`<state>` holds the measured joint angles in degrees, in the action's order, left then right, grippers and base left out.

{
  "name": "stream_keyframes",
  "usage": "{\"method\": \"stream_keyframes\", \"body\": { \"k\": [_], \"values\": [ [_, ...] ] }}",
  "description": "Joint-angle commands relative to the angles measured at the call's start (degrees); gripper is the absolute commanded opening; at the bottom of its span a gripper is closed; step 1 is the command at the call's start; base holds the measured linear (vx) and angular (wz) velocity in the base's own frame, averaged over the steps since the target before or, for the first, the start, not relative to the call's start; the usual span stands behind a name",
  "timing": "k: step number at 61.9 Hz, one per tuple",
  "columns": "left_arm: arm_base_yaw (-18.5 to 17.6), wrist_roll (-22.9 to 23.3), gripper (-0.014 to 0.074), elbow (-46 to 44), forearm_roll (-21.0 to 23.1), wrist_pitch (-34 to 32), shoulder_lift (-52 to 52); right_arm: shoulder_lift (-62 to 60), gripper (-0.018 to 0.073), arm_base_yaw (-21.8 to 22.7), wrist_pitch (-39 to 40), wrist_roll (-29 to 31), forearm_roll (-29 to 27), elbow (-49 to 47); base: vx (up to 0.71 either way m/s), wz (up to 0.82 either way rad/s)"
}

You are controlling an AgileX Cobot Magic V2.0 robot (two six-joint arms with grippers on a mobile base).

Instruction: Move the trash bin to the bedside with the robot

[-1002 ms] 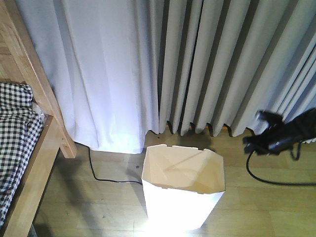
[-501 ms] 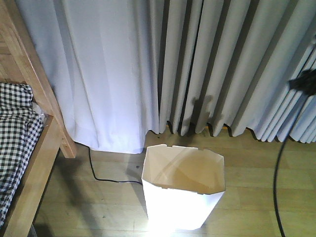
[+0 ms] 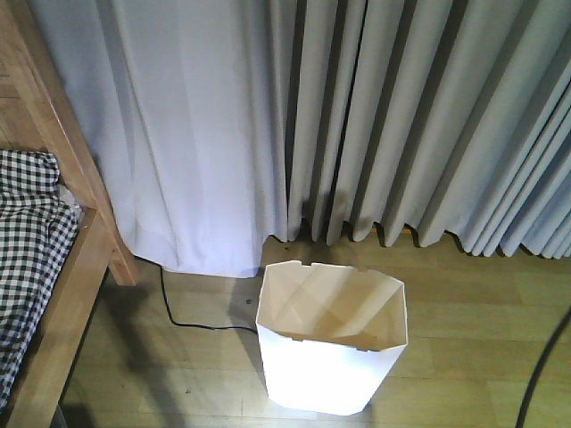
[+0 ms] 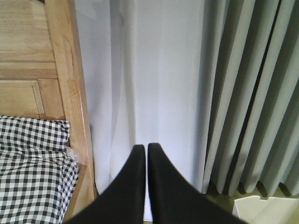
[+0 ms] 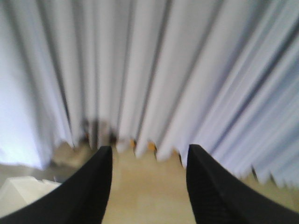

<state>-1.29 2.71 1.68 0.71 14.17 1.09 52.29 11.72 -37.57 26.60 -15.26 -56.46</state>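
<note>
Bin (image 3: 332, 343): white, faceted, upright on the wood floor (image 3: 464, 312), empty, open side up. It stands in front of the curtain (image 3: 357, 116), apart from the bed (image 3: 67, 267), with bare floor and a thin black cable (image 3: 174, 312) between them. Nothing touches it.

Left gripper (image 4: 143, 151): fingers pressed together, holding nothing, aimed at the curtain beside the bedpost (image 4: 70, 93).

Right gripper (image 5: 149, 156): fingers spread wide, nothing between them, aimed at the curtain hem and floor; picture blurred.

Progress: judged late, or possibly done. The bin sits near the bed's corner and neither gripper holds it. If a closer placement is wanted, a short shift toward the bed is left; the pictures cannot settle that.

Views compared:
- Front view: the only one with the whole bin and its gap to the bed. No gripper appears in it, only a dark cable at the lower right edge.
- Left wrist: shows the headboard panels and checked bedding (image 4: 32, 172); only a corner of the bin's rim at lower right.
- Right wrist: only a pale corner at lower left, probably the bin; no bed.
</note>
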Motion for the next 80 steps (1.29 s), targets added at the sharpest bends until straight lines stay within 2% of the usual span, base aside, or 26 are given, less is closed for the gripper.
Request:
{"method": "stream_keyframes", "body": {
  "k": [1, 20, 37, 42, 45, 55, 80],
  "values": [
    [-0.32, 0.5, -0.0006, 1.66, 0.23, -4.17, 0.57, -5.72, 0.0345, -3.17, 6.15, 0.15, -0.5, 2.21, 0.0, 0.0],
    [-0.32, 0.5, -0.0006, 1.66, 0.23, -4.17, 0.57, -29.44, 0.0345, -9.31, 16.42, 0.09, 0.15, 22.78, 0.0, 0.0],
    [-0.32, 0.5, -0.0006, 1.66, 0.23, -4.17, 0.57, -43.36, 0.0344, -9.25, 27.29, 0.09, -1.26, 41.23, 0.0, 0.0],
    [-0.32, 0.5, -0.0006, 1.66, 0.23, -4.17, 0.57, -43.92, 0.0325, -9.25, 28.39, 0.09, -1.64, 43.33, 0.0, 0.0],
    [-0.32, 0.5, -0.0006, 1.66, 0.23, -4.17, 0.57, -43.92, 0.0279, -9.25, 28.64, 0.09, -1.81, 44.09, 0.0, 0.0],
    [-0.32, 0.5, -0.0006, 1.66, 0.23, -4.17, 0.57, -43.92, -0.0017, -9.25, 30.05, 0.09, -4.73, 44.38, 0.0, 0.0],
    [-0.32, 0.5, -0.0006, 1.66, 0.23, -4.17, 0.57, -43.92, -0.001, -9.25, 29.98, 0.09, -4.85, 44.38, 0.0, 0.0]
  ]
}}
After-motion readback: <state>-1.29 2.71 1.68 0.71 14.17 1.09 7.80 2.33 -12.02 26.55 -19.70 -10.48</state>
